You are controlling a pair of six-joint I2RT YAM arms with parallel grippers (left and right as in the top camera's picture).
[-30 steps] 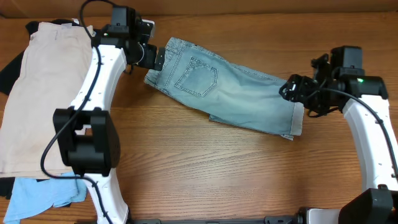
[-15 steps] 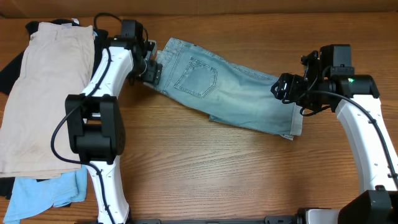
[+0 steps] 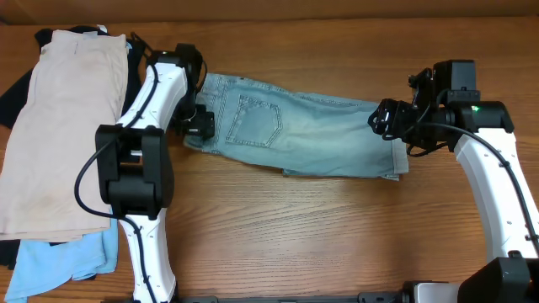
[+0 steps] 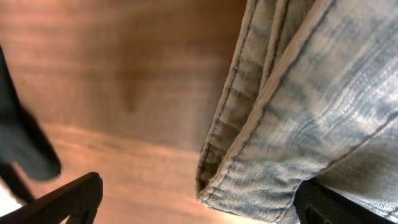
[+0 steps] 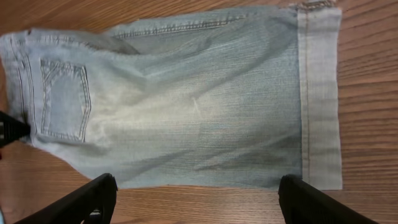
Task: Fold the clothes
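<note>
The light-wash denim shorts [image 3: 312, 135] lie flat across the back middle of the table, folded in half lengthwise, with a back pocket [image 3: 257, 122] facing up. The waistband is at the left and the cuffed hem [image 3: 398, 160] at the right. My left gripper [image 3: 198, 126] is at the waistband end. In the left wrist view its fingers [image 4: 199, 183] are wide apart, with the waistband corner [image 4: 249, 180] between them near the right finger. My right gripper [image 3: 387, 118] hovers open above the hem end. The right wrist view [image 5: 198, 180] shows the whole shorts [image 5: 186, 106] below it.
Beige shorts [image 3: 59, 126] lie spread at the left side of the table over a dark garment [image 3: 13, 93]. A sky-blue garment [image 3: 59, 257] lies at the front left corner. Bare wood [image 3: 320, 236] fills the front middle and right.
The left gripper moved toward the front with the waistband end, swinging the shorts from slanted to nearly level. The right gripper shifted slightly left over the hem, then held still.
</note>
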